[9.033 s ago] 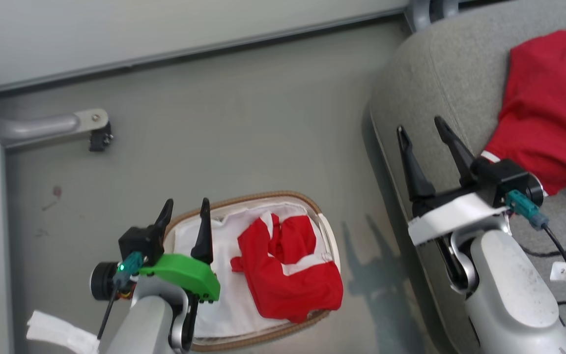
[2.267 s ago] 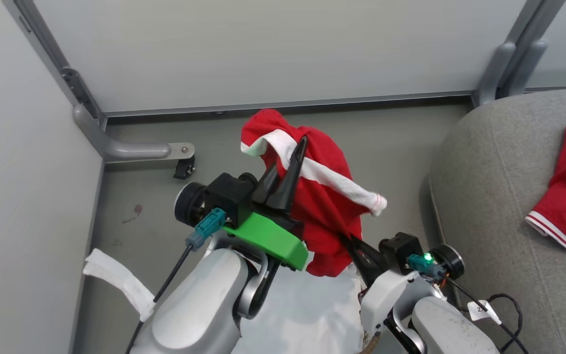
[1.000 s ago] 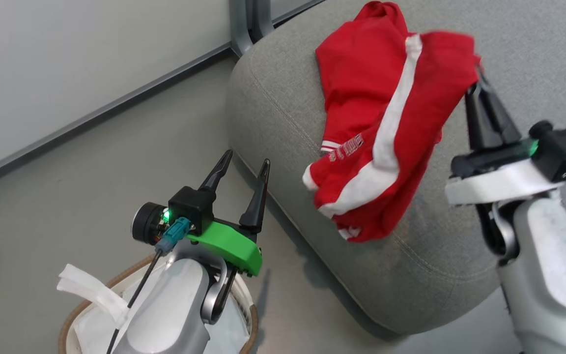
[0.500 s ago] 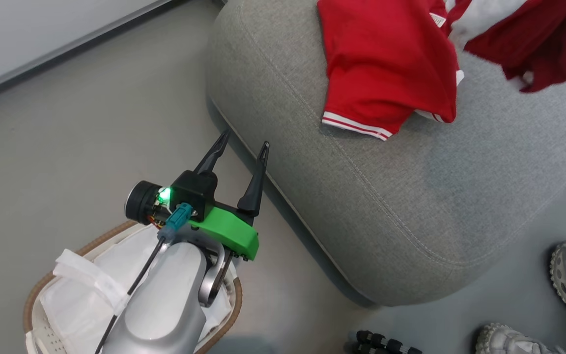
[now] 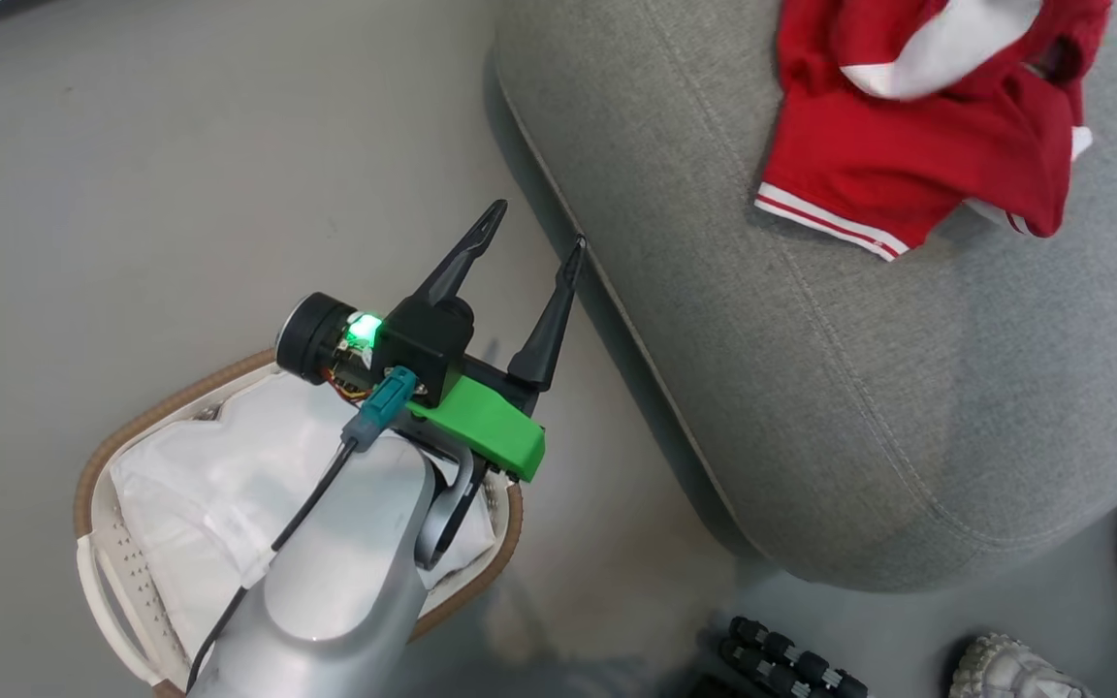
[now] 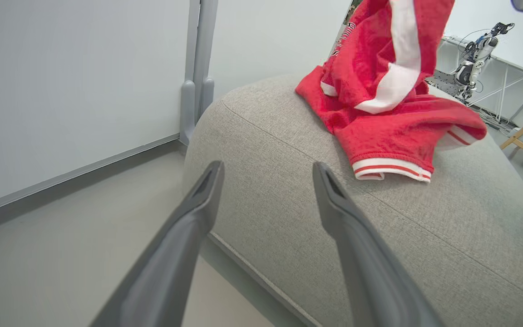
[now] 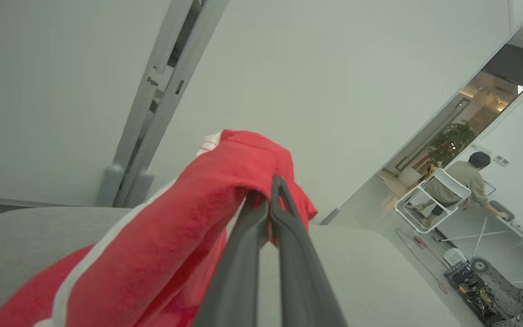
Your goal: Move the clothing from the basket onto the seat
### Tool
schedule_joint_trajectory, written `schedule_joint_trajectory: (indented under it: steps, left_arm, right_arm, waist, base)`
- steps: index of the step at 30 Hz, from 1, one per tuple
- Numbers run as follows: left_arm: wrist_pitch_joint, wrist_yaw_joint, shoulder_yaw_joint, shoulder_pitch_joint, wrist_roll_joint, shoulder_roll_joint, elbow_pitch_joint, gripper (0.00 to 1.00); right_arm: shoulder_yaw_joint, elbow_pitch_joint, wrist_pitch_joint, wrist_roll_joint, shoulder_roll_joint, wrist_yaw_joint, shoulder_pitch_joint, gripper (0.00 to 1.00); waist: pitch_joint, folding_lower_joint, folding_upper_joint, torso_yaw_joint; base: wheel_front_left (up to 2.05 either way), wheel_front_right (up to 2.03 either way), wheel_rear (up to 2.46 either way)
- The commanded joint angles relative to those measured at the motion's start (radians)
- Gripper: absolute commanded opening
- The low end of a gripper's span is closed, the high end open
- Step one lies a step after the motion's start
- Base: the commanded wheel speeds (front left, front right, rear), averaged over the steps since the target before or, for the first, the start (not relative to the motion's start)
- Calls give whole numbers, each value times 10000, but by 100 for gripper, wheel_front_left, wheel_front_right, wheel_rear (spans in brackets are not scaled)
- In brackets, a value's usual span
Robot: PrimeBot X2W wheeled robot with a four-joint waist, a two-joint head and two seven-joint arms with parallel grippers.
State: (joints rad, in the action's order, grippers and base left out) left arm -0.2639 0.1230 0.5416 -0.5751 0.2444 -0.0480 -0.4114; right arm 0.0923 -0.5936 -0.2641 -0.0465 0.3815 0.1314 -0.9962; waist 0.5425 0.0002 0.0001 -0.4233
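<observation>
soft red clothing [image 5: 917, 165] — woven grey seat [image 5: 811, 368]

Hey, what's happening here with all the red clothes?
A two-armed robot is moving laundry from a basket onto a grey seat. Its right end effector is shut on a red garment with a white band, held over the seat. A second red garment, with a striped hem, lies there. The left end effector is open and empty beside the seat's edge. A white lining sheet shows in the basket.
</observation>
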Motion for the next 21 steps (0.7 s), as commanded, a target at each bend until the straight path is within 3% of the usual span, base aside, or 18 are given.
schedule_joint_trajectory:
  steps: [1, 7, 8, 9, 10, 21]
  left_arm:
    - [-7, 9, 12, -203, 57, -50, 49, 100]
    - [-7, -10, 270, -59, 274, -48, 117, 100]
    - [-7, -28, 278, 4, 341, -49, 127, 100]
    - [-7, -49, 285, 53, 346, -49, 129, 100]
    - [-7, -71, 284, 140, 392, -49, 110, 100]
    - [-7, -264, 313, 915, 937, -49, 146, 100]
  right_arm:
    - [67, -254, 1, 41, -100, -14, 450, 0]
    - [247, -1084, -2, 270, -719, -14, 2167, 0]
    - [335, -1093, -1, 311, -785, -14, 2444, 38]
    - [432, -1037, -2, 387, -843, -14, 2705, 53]
    - [529, -953, 0, 456, -914, -14, 2998, 100]
    - [898, 753, 0, 878, -1506, -14, 5144, 100]
  waist:
    - [152, -2, -1, 256]
    - [-255, -2, -1, 217]
    - [-370, -2, -1, 182]
    - [-471, -2, -1, 146]
    - [-613, -2, -1, 104]
    - [-2099, -2, -1, 7]
  base:
    - [0, 0, 0]
    - [0, 0, 0]
    - [0, 0, 0]
    - [0, 0, 0]
    - [0, 0, 0]
    - [0, 0, 0]
